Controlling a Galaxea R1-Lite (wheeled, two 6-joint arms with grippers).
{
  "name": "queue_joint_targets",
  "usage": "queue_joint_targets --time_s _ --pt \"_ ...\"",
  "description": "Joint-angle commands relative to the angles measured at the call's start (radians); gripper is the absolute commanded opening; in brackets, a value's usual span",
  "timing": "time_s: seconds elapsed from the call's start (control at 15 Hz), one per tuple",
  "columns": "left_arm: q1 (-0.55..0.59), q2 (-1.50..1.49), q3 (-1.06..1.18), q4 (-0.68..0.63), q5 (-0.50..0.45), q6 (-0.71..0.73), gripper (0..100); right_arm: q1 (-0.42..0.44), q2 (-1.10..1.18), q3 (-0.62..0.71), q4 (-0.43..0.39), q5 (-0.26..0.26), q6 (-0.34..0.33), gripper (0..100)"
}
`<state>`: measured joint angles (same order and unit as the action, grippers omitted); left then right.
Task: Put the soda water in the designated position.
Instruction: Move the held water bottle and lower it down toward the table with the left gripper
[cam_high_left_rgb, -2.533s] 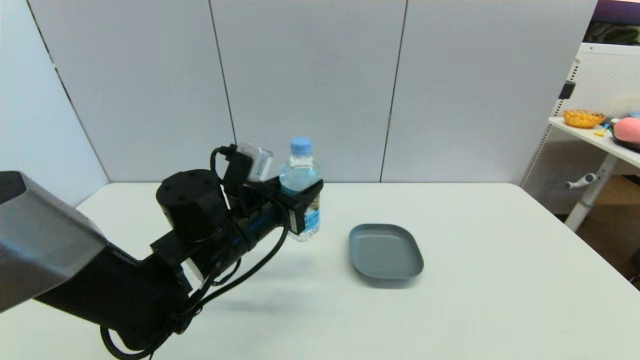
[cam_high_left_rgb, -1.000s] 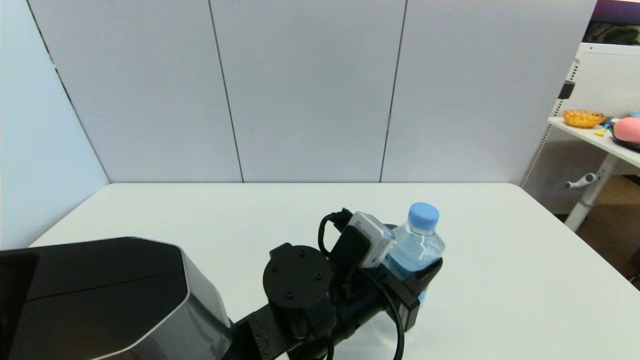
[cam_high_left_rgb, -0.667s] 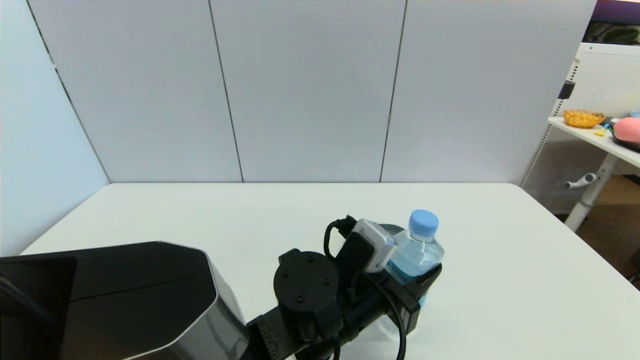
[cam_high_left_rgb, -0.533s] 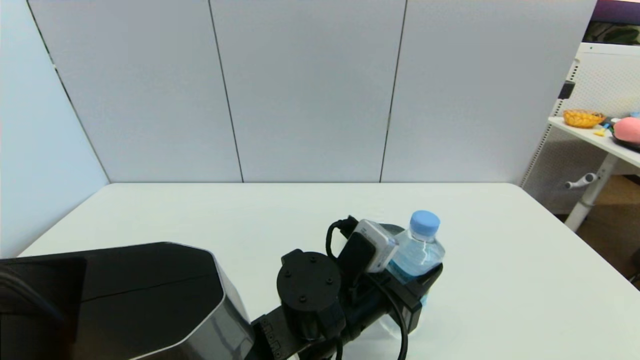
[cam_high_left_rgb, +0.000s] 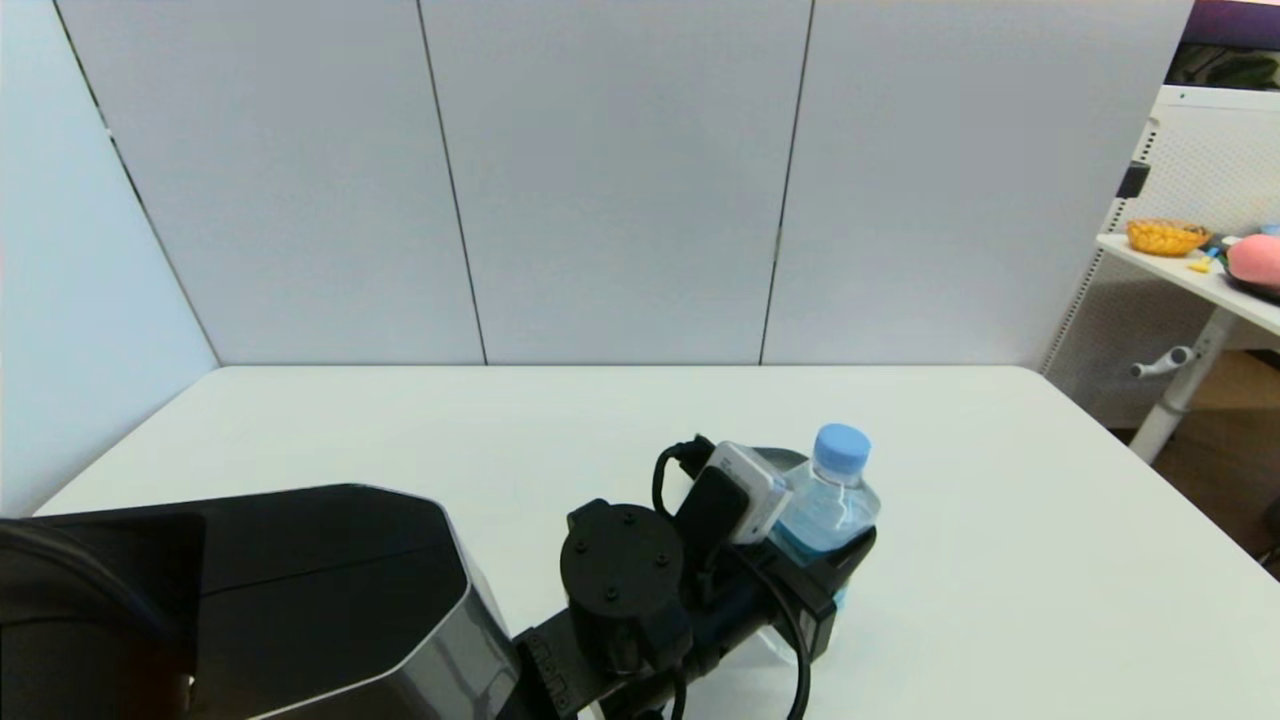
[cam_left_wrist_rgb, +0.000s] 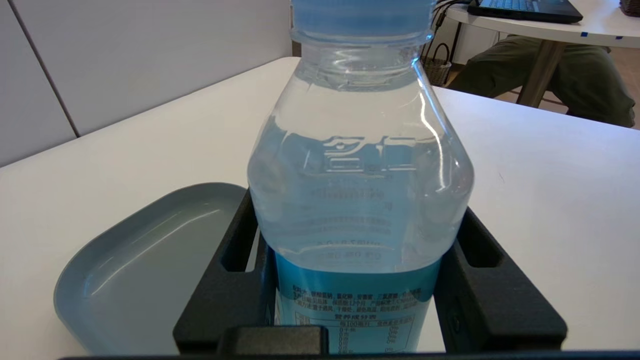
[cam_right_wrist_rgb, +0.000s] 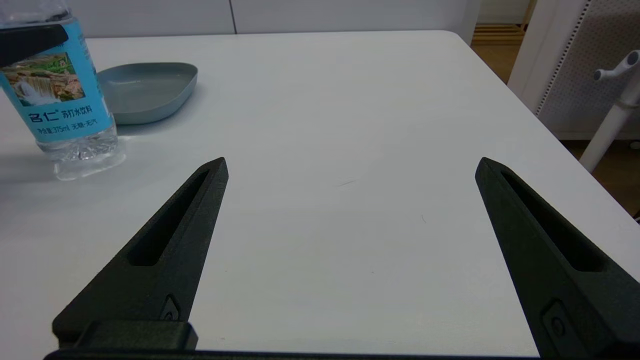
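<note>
The soda water (cam_high_left_rgb: 828, 505) is a clear bottle with a light-blue cap and a blue label. It stands upright with my left gripper (cam_high_left_rgb: 840, 548) shut on its middle. In the left wrist view the bottle (cam_left_wrist_rgb: 360, 200) fills the gap between the two black fingers (cam_left_wrist_rgb: 225, 295), which touch it on both sides. In the right wrist view its base (cam_right_wrist_rgb: 82, 155) rests on the white table just in front of the grey tray (cam_right_wrist_rgb: 145, 90). My right gripper (cam_right_wrist_rgb: 351, 162) hovers open and empty over the table to the right of the bottle.
Only a sliver of the grey tray (cam_high_left_rgb: 782, 457) shows behind my left wrist in the head view; the left wrist view shows it (cam_left_wrist_rgb: 140, 250) beside the bottle. A side table (cam_high_left_rgb: 1200, 280) with a bowl stands off to the far right.
My left gripper carried the bottle from the table's back left to the right and closer, in front of the tray. Over the last half second the bottle dropped slightly.
</note>
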<state>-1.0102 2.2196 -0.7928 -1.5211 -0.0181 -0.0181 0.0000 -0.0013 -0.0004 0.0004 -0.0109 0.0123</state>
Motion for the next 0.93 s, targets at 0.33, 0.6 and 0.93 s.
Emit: queue_joint_targets --time_s 0.33,0.6,0.93 --pt "0.009 0.011 0.009 -0.019 0.000 -0.002 0 0.000 0.001 0.000 0.000 0.000 0.000 100" --pt "0.010 0.006 0.024 -0.018 0.003 -0.002 0 0.000 0.001 0.000 0.000 0.000 0.000 100" --pt "0.010 -0.003 0.058 -0.018 0.024 -0.005 0 0.000 0.001 0.000 0.000 0.000 0.000 100"
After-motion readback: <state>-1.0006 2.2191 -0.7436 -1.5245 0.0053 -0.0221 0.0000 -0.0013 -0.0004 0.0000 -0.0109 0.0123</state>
